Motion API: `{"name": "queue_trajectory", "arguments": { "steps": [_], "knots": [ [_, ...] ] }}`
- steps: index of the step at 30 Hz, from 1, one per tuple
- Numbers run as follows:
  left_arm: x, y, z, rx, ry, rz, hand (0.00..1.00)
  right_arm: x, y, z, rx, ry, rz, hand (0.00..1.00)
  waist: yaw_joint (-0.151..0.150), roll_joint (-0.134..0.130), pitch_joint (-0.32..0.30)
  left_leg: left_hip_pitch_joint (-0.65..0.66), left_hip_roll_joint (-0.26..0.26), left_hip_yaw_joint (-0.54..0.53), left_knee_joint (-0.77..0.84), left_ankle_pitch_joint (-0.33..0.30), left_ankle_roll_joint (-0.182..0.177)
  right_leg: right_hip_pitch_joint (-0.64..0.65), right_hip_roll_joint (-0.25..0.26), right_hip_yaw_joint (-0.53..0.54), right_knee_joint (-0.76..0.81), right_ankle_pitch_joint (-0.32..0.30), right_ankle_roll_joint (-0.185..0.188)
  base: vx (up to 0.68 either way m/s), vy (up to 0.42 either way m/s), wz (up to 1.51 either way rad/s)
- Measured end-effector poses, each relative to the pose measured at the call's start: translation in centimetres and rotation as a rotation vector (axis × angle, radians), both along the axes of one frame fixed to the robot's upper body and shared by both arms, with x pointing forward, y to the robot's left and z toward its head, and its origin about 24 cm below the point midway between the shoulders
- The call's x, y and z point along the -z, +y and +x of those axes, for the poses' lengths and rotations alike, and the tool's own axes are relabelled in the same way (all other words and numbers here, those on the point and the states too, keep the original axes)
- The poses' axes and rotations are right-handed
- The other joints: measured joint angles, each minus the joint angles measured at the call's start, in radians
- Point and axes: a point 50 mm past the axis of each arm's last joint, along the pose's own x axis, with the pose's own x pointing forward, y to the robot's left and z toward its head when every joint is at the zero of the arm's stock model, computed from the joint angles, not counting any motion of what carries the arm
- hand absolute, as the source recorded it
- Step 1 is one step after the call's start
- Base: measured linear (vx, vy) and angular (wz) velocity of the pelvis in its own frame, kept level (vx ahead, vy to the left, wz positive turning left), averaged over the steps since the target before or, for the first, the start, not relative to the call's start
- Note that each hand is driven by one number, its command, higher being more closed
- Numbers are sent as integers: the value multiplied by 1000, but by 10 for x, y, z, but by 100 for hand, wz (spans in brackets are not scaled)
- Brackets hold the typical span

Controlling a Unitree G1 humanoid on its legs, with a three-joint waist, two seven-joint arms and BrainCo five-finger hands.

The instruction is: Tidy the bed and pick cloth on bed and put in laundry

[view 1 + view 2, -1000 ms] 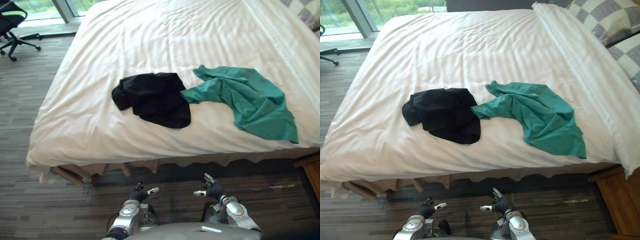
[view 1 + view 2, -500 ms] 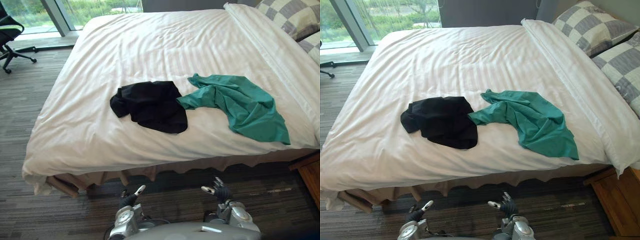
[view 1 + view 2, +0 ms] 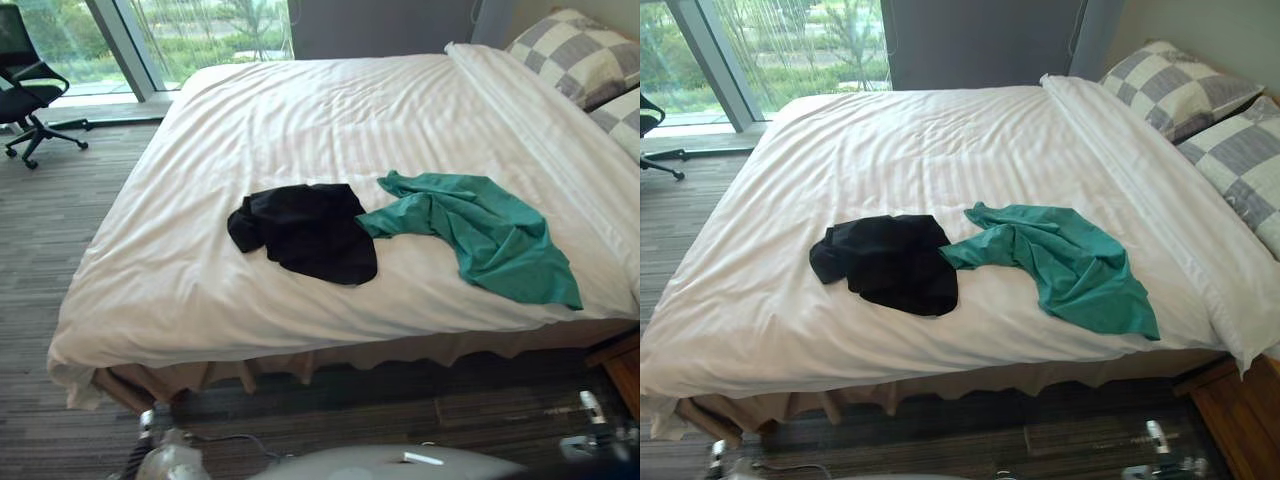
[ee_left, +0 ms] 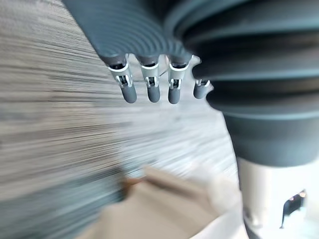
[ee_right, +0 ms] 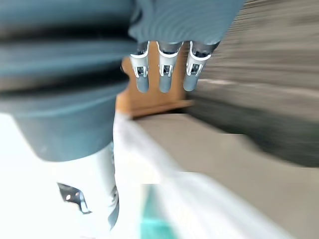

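Note:
A crumpled black cloth (image 3: 305, 230) lies close to the near side of the white bed (image 3: 330, 110). Its right edge touches a spread green cloth (image 3: 480, 230), which reaches toward the bed's right corner. Both hands hang low over the carpet in front of the bed, far from the cloths. In the left wrist view my left hand (image 4: 149, 84) has straight fingers and holds nothing. My right hand (image 5: 167, 74) is open too, and past it are the bed's edge and a blurred patch of the green cloth (image 5: 149, 216).
Checked pillows (image 3: 1180, 85) lie at the head of the bed on the right. A wooden bedside unit (image 3: 1240, 410) stands by the bed's near right corner. A black office chair (image 3: 25, 90) stands by the window at the far left. Striped carpet (image 3: 60, 230) surrounds the bed.
The camera has tilted up, so more of the bed's head and the pillows show. Both hands have dropped and swung out toward the picture's lower corners. The cloths have not moved.

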Motion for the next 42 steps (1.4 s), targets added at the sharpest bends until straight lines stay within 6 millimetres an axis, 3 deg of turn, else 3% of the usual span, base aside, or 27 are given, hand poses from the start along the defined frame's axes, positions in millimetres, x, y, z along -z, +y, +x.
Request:
{"name": "queue_trajectory", "arguments": {
  "steps": [2,4,6,7,8,11,14,17,20,24,30,33,42],
  "knots": [
    [-26,25,8,13,-55,119,0,-36,-20,12,-47,-60,-154,0,-2,0,-1,5,5,2,3,-2,-3,-1,3,0,-1,-2,-1,0,0,0],
    [-80,58,32,143,-132,359,0,-92,-33,37,-151,-147,-375,0,-7,-2,-3,1,16,2,23,-9,-10,-3,9,1,-4,-2,-1,-3,-20,-1],
    [-125,73,54,269,-176,560,0,-125,-35,50,-228,-184,-495,0,-11,-5,-15,-10,23,2,30,-11,-13,-11,15,2,-8,-2,-1,-15,-41,-3],
    [-137,76,59,302,-179,615,0,-132,-35,54,-246,-188,-516,0,-14,-6,-20,-13,24,2,32,-11,-13,-14,17,3,-9,-2,-1,-3,-35,-6],
    [-170,77,78,402,-206,771,0,-146,-35,65,-291,-181,-554,0,-22,-3,-23,-17,26,2,36,-13,-16,-15,23,7,-17,2,0,0,-34,-6],
    [-211,59,118,612,-219,979,0,-150,-35,79,-356,-130,-569,0,-38,-4,-27,-21,20,1,38,-13,-15,-18,34,23,-37,16,-1,-8,-23,-11],
    [-225,25,158,847,-192,1094,0,-144,-28,87,-449,-68,-573,0,-68,10,-19,-26,9,2,38,-15,-11,-21,29,39,-50,30,0,-13,4,-11],
    [-224,-8,186,1064,-133,1150,0,-136,-16,97,-556,-14,-580,0,-96,27,-8,-22,7,3,37,-15,-10,-20,28,55,-50,33,0,-11,-3,-12],
    [-212,-41,206,1282,-57,1175,0,-144,2,109,-660,-44,-625,0,-123,36,12,-9,8,7,35,-15,-9,-25,33,79,-46,33,0,-33,-32,-22],
    [-203,-69,224,1456,48,1218,0,-149,24,123,-763,-85,-649,0,-128,30,44,-67,12,6,37,-17,-3,-104,38,100,-27,44,-9,-87,-30,-14],
    [-205,-77,250,1476,191,1249,0,-177,48,155,-818,-225,-707,0,-126,8,171,-199,18,17,74,1,21,-243,40,139,-13,86,-25,-98,-17,-9],
    [-210,-72,251,1447,231,1261,0,-187,53,154,-827,-264,-733,0,-128,16,202,-224,27,20,90,1,22,-273,42,143,2,85,-26,-13,-21,-5],
    [-261,-30,239,1143,360,1460,0,-198,42,132,-791,-334,-723,0,-122,18,282,-293,47,14,114,2,23,-366,47,145,80,53,-54,1,-7,0]
  ]
}}
